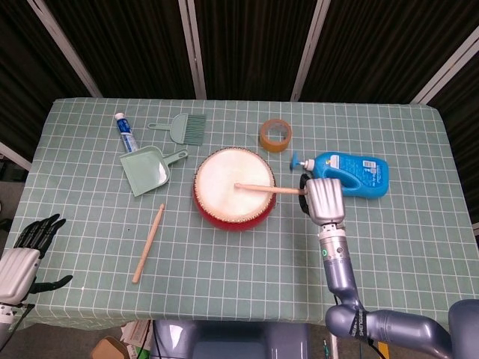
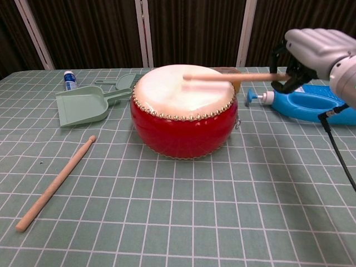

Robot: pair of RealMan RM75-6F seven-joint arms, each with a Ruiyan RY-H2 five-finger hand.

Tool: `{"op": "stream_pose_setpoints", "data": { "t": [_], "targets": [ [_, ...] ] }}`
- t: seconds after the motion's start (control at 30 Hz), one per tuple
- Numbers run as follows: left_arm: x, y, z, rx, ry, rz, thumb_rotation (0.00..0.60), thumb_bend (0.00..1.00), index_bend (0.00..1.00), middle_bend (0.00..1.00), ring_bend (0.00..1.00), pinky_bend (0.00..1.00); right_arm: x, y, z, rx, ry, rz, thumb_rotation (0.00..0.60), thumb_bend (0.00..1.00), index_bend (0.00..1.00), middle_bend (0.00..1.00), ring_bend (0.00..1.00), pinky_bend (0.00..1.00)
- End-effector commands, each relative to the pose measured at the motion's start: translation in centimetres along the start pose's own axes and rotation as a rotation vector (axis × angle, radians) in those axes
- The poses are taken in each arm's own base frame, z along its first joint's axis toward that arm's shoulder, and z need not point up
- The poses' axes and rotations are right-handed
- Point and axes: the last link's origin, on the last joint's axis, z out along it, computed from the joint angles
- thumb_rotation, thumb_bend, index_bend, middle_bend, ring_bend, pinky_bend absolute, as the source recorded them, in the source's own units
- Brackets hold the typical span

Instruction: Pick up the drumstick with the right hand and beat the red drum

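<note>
Drumstick of pale wood (image 1: 266, 188) lies level over the white skin of the round red drum (image 1: 234, 188) in the head view, its tip near the skin's middle and its butt gripped in the grey right hand (image 1: 322, 200), which sits just right of the drum, knuckles up, beside the blue plastic bottle (image 1: 350, 172). The black-fingered left hand (image 1: 30, 250) hangs off the desk's (image 1: 419, 247) near left corner, fingers spread, holding nothing. A green dustpan (image 1: 146, 170) holds nothing visible.

In the chest view, the right hand (image 2: 311, 53) clasps the drumstick (image 2: 231, 76), blurred, just above the drum (image 2: 183, 114); whether the tip touches cannot be told. A second wooden stick (image 2: 55, 183) lies on the desk, left.
</note>
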Motion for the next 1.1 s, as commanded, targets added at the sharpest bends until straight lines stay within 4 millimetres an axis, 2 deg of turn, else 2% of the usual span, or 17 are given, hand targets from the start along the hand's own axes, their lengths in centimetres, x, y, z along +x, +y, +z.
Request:
{"op": "stream_pose_setpoints", "data": {
  "t": [0.03,0.37,0.57,0.67,0.8,0.9,0.97,1.1],
  "targets": [
    [0.0,0.0,0.0,-0.001,-0.001,0.001,0.6,0.0,0.0,0.0,0.0,0.0,1.6,0.4,0.1,-0.061,0.045,0.137,0.6,0.81,0.95,1.0,1.0,0.94],
    [-0.1,0.1,0.0,0.003,-0.006,0.002,0.6,0.0,0.0,0.0,0.0,0.0,4.7,1.2,0.3,-0.193,0.058,0.555,0.6,0.81,0.95,1.0,1.0,0.94],
    [-0.1,0.1,0.0,0.002,-0.006,0.001,0.6,0.0,0.0,0.0,0.0,0.0,6.6,0.6,0.6,-0.258,0.052,0.898,0.6,0.81,0.95,1.0,1.0,0.94],
    [-0.1,0.1,0.1,0.003,-0.006,-0.001,0.6,0.0,0.0,0.0,0.0,0.0,7.6,0.3,1.0,-0.261,0.056,0.966,0.6,0.81,0.95,1.0,1.0,0.94],
    [-0.1,0.1,0.1,0.003,-0.007,-0.004,0.6,0.0,0.0,0.0,0.0,0.0,7.9,-0.2,1.3,-0.239,0.046,0.943,0.6,0.81,0.95,1.0,1.0,0.94],
    [-0.1,0.1,0.1,0.003,-0.008,-0.007,0.6,0.0,0.0,0.0,0.0,0.0,7.4,-0.5,1.5,-0.217,0.046,0.853,0.6,0.81,0.95,1.0,1.0,0.94],
    [0.0,0.1,0.1,0.004,-0.007,-0.01,0.6,0.0,0.0,0.0,0.0,0.0,6.6,-0.4,1.8,-0.19,0.065,0.724,0.6,0.81,0.95,1.0,1.0,0.94],
    [0.1,0.1,0.1,0.003,0.001,-0.015,0.6,0.0,0.0,0.0,0.0,0.0,3.5,0.1,1.7,-0.076,0.119,0.323,0.6,0.81,0.95,1.0,1.0,0.94]
  ]
}}
